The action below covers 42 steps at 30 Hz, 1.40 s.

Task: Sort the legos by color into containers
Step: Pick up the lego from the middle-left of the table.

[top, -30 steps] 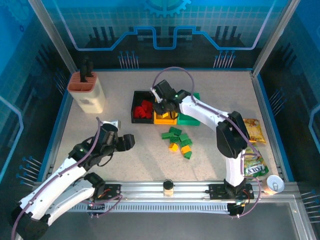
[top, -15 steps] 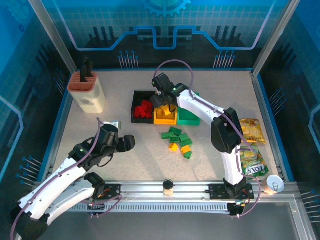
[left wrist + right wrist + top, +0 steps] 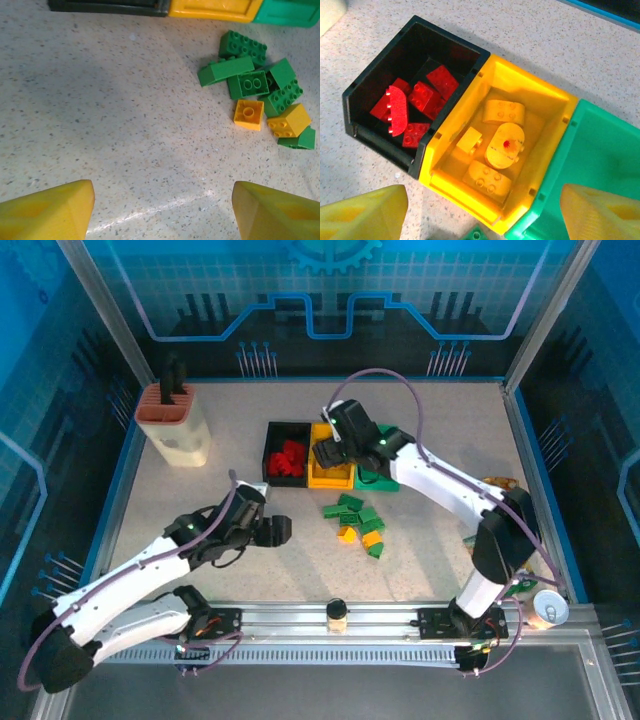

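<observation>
Fingers (image 3: pixel 45 210) apart and empty on both: left gripper (image 3: pixel 160 210) low over the table (image 3: pixel 100 125), right gripper (image 3: pixel 480 215) above the yellow bin (image 3: pixel 530 85). Loose green and yellow bricks (image 3: pixel 260 100) lie clumped near that bin; reds (image 3: pixel 415 100) sit in the black bin (image 3: pixel 370 90). I reckon grabbing into that tight clump could pinch two colours at once.

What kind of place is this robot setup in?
Probably a robotics lab test cell: two arms bolted to a metal rail, a speckled table walled by blue translucent panels, and staged props like colored bins, legos and a knife block.
</observation>
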Motion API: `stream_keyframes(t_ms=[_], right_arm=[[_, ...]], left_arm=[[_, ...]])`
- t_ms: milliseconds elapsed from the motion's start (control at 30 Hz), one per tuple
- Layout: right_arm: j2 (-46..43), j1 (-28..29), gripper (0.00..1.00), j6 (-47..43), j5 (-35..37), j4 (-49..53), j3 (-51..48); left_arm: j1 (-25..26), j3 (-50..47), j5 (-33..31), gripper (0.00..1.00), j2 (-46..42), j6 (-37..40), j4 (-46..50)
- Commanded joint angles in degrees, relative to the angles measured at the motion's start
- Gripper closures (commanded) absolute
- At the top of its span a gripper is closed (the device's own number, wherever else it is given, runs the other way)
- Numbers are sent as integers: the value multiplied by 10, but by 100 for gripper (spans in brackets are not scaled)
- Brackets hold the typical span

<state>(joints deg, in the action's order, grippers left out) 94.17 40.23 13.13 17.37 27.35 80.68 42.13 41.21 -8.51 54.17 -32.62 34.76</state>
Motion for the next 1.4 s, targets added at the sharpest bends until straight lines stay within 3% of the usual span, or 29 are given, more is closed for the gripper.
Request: stream_keyframes(t_ms=[0, 700, 1233, 1367], right_arm=[[-50, 5, 19, 18, -10, -36, -59], [-273, -46, 19, 87, -13, -66, -359], [-375, -75, 19, 118, -20, -63, -463], [-383, -78, 19, 121, -21, -64, -472]], left_arm=[[17, 32, 20, 25, 41, 25, -36], [118, 211, 46, 27, 401, 45, -78], [123, 311, 28, 32, 544, 54, -44], [124, 320, 13, 39, 564, 54, -32]])
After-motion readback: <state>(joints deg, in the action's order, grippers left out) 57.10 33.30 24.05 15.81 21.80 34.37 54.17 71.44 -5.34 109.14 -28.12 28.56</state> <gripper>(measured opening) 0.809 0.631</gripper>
